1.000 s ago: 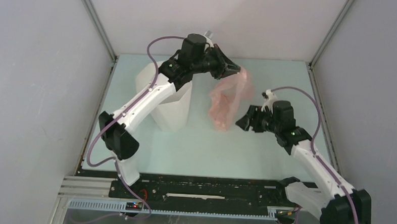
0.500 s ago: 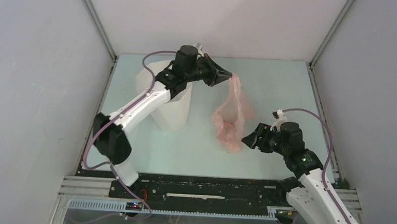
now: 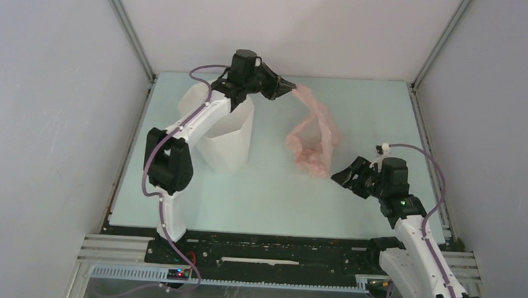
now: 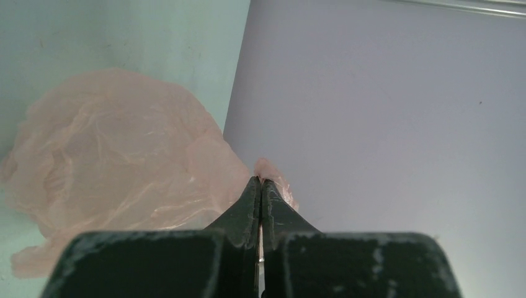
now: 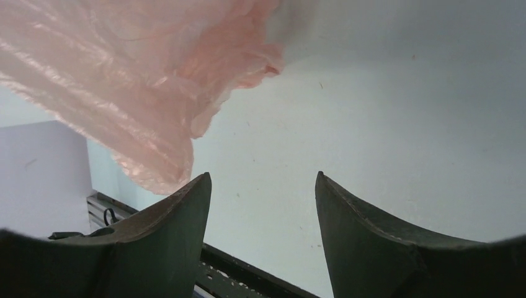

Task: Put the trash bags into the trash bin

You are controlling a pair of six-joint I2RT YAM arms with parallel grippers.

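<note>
The pale-pink trash bag (image 3: 312,134) hangs from my left gripper (image 3: 292,88), which is shut on its top edge, raised to the right of the white trash bin (image 3: 231,137). In the left wrist view the shut gripper (image 4: 261,180) pinches a fold of the bag (image 4: 118,155). The bag's lower bunch hangs near the table's middle. My right gripper (image 3: 339,175) is open and empty, just right of the bag's lower end. In the right wrist view the open gripper (image 5: 262,177) points at bare table, with the bag (image 5: 136,74) at the upper left.
The table is pale green (image 3: 272,203), walled by grey panels at the back and sides. A black rail (image 3: 263,250) runs along the near edge. The left arm reaches across the top of the bin.
My left gripper has swung left and back toward the bin, carrying the bag. My right gripper has pulled back toward the near right, and stands open.
</note>
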